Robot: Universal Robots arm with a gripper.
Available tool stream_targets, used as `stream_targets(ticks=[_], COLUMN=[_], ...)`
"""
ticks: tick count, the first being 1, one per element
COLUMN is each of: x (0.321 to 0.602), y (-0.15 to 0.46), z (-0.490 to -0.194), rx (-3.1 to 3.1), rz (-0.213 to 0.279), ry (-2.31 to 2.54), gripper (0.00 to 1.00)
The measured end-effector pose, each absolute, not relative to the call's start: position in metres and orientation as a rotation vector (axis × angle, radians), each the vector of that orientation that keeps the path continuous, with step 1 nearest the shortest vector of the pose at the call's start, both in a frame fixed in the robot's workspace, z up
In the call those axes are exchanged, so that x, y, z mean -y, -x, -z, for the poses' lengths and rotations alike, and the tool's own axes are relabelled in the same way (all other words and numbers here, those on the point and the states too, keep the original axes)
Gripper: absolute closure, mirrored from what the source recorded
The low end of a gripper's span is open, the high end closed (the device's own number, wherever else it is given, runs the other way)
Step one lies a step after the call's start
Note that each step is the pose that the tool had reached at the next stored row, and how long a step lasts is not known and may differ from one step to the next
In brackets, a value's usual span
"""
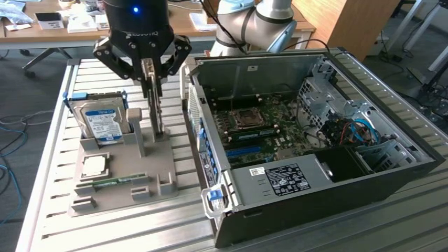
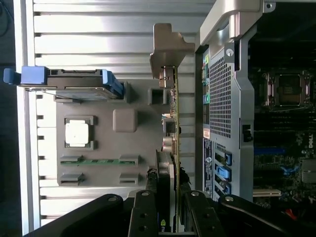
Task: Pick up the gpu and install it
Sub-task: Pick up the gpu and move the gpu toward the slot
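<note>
My gripper (image 1: 153, 77) pinches the gpu (image 1: 158, 113) — upright, edge-on — at the edge of the gray holder (image 1: 119, 164) nearest the computer case (image 1: 381, 178).

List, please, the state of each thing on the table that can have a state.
pincer: shut on the gpu.
gpu: upright on its edge, held by the pincer, not in the case.
hard drive: standing upright in the grey holder.
processor chip: lying flat in its recess.
RAM stick: standing on its long edge in the holder.
computer case: open, its inside exposed.
</note>
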State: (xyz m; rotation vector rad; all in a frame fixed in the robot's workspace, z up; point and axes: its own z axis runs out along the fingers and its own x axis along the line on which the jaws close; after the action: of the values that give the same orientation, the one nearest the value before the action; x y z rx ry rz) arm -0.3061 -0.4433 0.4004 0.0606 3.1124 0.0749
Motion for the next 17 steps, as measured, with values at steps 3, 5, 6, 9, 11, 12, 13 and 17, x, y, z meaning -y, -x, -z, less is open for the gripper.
stream_targets(ticks=[3,5,6,9,11,12,13,17], x=[0.443,0.443,0.443,0.443,0.443,0.443,0.443,0.443], y=[0.306,0.306,0.306,0.306,0.306,0.306,0.306,0.306], z=[-0.404,-0.408,-0.41,-0.416,-0.421,-0.423,-0.425,-0.432], rx=[-3.112,-3.112,-3.112,-3.112,-3.112,-3.112,-3.112,-3.112], rz=[-0.075,-0.075,-0.075,-0.075,-0.075,-0.075,-0.075,-0.075], ry=[-0.061,-0.061,-0.061,-0.061,-0.061,-0.061,-0.061,-0.061], gripper=[0.73,0.73,0.73,0.73,0.73,0.73,0.73,0.73])
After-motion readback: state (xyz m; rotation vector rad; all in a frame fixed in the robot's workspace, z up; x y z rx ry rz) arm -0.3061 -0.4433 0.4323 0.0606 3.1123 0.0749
